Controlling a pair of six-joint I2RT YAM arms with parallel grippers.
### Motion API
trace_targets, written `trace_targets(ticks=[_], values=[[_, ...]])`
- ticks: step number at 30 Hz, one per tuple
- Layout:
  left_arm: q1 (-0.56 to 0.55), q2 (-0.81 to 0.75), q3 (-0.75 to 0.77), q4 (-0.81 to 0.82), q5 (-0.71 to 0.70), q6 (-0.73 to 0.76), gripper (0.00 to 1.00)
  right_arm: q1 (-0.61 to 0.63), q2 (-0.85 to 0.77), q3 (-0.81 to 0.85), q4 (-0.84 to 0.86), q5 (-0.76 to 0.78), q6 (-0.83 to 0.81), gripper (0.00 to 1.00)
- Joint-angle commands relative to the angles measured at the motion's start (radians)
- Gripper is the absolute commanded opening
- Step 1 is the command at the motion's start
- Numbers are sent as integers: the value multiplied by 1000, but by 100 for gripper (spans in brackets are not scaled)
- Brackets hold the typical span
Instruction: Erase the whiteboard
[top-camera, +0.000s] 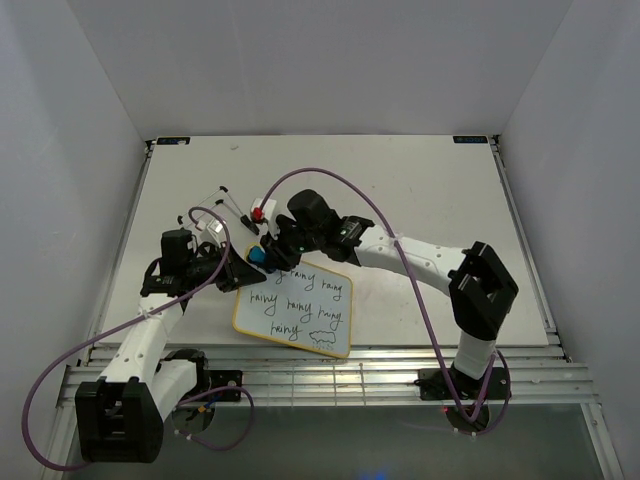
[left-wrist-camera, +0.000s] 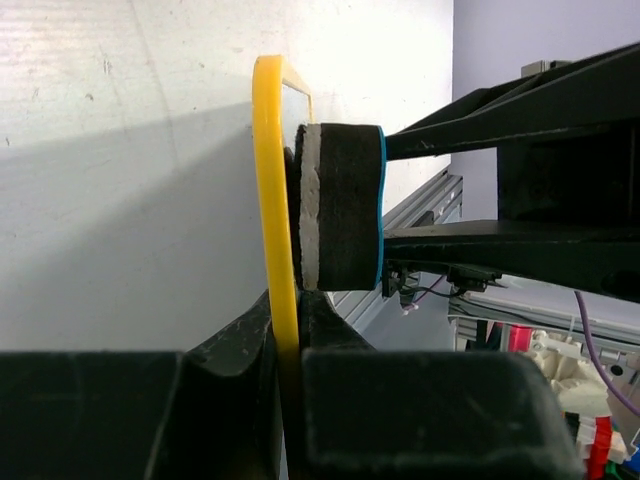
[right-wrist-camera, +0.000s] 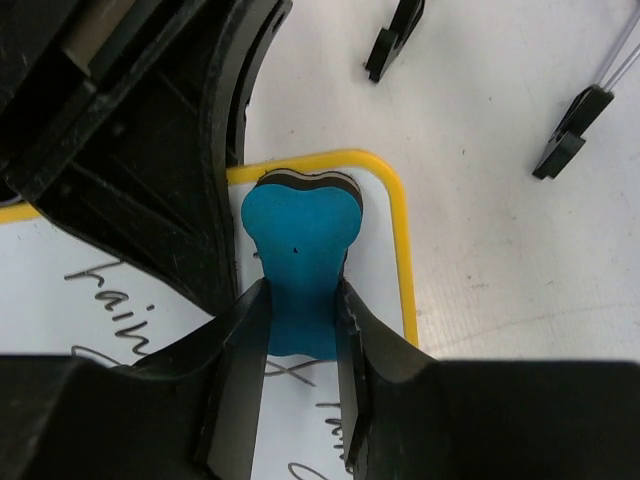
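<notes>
The whiteboard, white with a yellow rim and black handwritten words, is held up tilted over the table near its front edge. My left gripper is shut on the board's left rim; in the left wrist view the yellow rim runs edge-on between the jaws of that gripper. The blue eraser sits flat on the board's far left corner. My right gripper is shut on the eraser at its narrow waist. The eraser's dark felt side presses against the board. Written words show beside it.
Several thin white sticks with black tips lie behind the board. Two black tips rest on the table just past the board's corner. A metal rail borders the table's front edge.
</notes>
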Motion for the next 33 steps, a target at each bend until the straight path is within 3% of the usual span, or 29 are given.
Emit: trace_targets(ticks=[1,9,19,26,33], values=[[-6,-26,19,96,28,57,0,26,12,-115,-52,32,-35,8],[-6,-30,21,94,25,55,0,14,-31,-318,-57,135,2,8],[-7,-38,21,93,22,57,0,-5,-77,-470,-57,94,50,8],[-7,-30,19,98,50,61,0,31,-35,-200,-57,9,105,8],[-6,-30,16,107,59,61,0,103,147,168,-173,-46,100,8]])
